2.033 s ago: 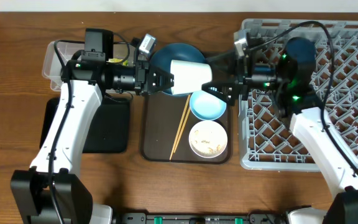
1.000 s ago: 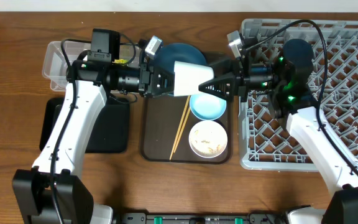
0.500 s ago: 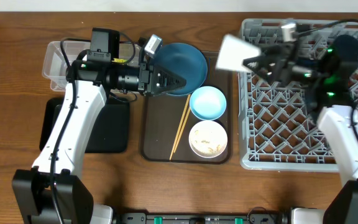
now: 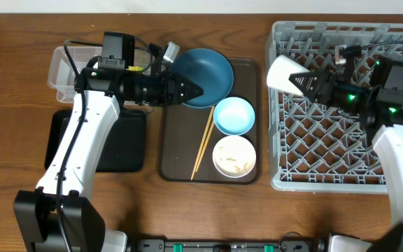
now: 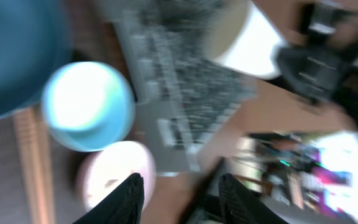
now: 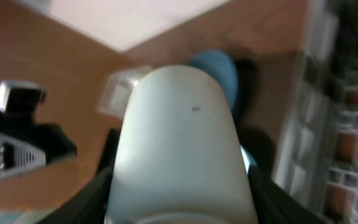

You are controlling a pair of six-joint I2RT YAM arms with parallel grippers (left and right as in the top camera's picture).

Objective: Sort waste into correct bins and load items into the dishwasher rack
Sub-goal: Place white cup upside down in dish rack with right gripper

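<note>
Now the small white cup (image 4: 282, 72) has passed from the open, empty left claw (image 4: 196, 89) into the right claw's (image 4: 301, 82) grip, with the dishwasher rack (image 4: 341, 150) beneath that claw, so loading likely comes next.

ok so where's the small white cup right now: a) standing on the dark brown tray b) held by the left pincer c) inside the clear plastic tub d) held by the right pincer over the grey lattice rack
D: the small white cup is clamped in the right pincer above the left side of the large grey plastic lattice rack, while the left pincer is open and empty over the dark blue round plate.
</note>
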